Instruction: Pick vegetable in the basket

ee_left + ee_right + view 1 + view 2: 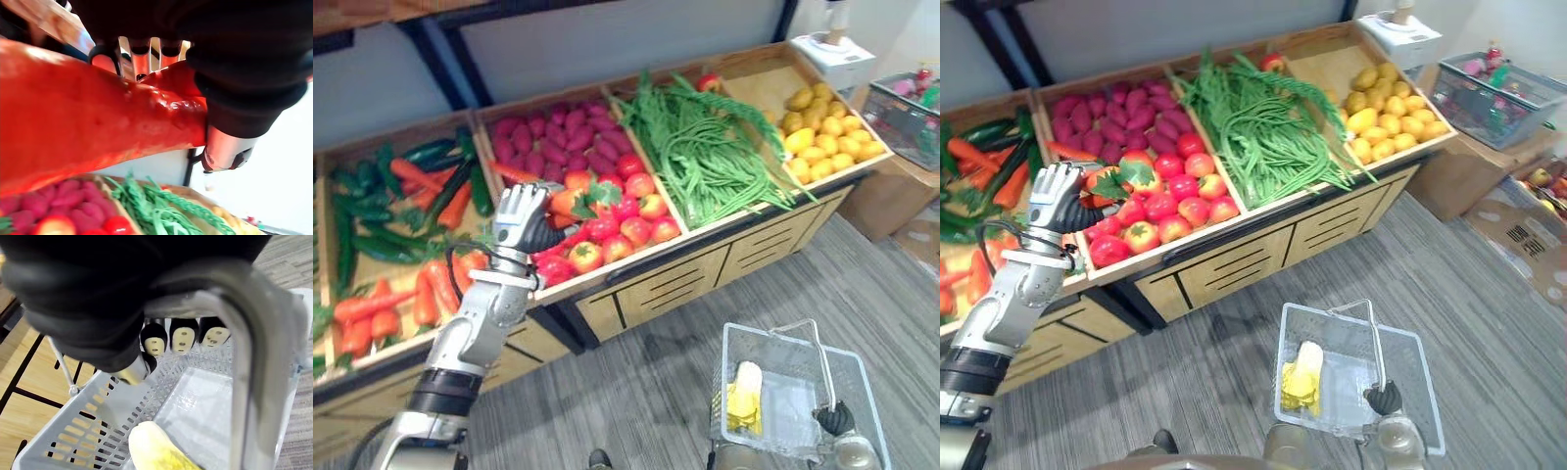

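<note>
My left hand (522, 221) is over the wooden produce stand (636, 262), at the divider between the carrots and the tomatoes (612, 220). Its fingers (142, 58) and thumb curl round a long orange-red carrot (98, 122), seen up close in the left wrist view. My right hand (833, 419) is low at the front right, shut on the handle (244, 382) of a white plastic basket (734, 338). A pale yellow item (742, 392) lies inside the basket.
The stand's bins hold cucumbers and carrots (382, 304), purple roots (558, 137), green beans (705, 152) and yellow produce (822, 127). A second basket (901, 113) sits on a cardboard box at the far right. Grey floor lies in front of the stand.
</note>
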`<state>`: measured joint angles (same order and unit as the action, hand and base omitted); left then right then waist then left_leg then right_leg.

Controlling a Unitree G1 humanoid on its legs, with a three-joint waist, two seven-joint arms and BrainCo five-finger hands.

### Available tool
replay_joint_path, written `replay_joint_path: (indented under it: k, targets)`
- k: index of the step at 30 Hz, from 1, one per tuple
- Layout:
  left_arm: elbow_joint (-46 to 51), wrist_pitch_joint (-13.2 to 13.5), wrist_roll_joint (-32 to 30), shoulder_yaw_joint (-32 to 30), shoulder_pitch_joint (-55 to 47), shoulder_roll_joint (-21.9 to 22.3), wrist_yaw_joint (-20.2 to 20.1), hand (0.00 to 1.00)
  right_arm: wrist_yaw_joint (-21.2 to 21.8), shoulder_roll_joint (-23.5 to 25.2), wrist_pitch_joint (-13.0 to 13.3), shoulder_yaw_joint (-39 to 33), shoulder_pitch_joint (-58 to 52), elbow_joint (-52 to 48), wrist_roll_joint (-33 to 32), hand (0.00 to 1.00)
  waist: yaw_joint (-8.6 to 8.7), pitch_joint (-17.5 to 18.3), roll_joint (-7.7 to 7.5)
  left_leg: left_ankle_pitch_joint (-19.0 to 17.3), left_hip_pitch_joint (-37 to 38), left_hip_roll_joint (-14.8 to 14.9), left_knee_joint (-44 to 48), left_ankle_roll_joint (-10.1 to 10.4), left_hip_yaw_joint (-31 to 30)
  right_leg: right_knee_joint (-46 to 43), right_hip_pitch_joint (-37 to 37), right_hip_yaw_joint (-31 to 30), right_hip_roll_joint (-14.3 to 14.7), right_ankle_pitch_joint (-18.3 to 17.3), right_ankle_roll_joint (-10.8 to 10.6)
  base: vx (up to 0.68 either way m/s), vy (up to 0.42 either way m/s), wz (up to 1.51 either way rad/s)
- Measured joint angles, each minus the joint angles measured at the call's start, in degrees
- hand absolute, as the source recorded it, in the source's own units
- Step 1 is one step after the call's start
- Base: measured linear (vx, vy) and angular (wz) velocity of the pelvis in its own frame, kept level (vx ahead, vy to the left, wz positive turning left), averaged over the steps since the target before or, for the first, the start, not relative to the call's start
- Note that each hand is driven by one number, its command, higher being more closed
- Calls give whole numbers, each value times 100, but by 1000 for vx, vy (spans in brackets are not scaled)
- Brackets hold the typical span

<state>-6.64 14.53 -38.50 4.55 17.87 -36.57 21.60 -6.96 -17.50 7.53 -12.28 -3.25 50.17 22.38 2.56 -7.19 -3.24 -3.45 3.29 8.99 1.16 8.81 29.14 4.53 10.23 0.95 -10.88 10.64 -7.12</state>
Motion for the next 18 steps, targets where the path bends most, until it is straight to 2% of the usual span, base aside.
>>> replay_joint_path:
  k: [5,7,13,18]
  targets:
    - [20,66,0,430,111,42,-79,100,119,-360,21,468,81,-612,164,100,100,93,19,-136,314,81,2,120,608,75,52,-544,239,153,-50,45,-22,-70]
    - [20,161,0,783,270,58,-191,100,263,-624,53,670,94,-1062,254,100,212,98,14,-216,501,87,4,152,865,75,47,-780,319,173,-77,9,-12,-53]
    - [20,249,6,1426,456,335,-261,100,341,-1057,75,1092,148,-1728,255,100,212,205,20,-448,837,99,111,238,1539,64,39,-1332,491,192,-105,-31,4,-55]
    - [41,442,203,2121,497,641,-470,100,499,-1367,170,1496,162,-2622,255,100,222,265,51,-763,1030,293,522,341,2107,45,57,-1724,660,195,-110,-40,-22,-48]
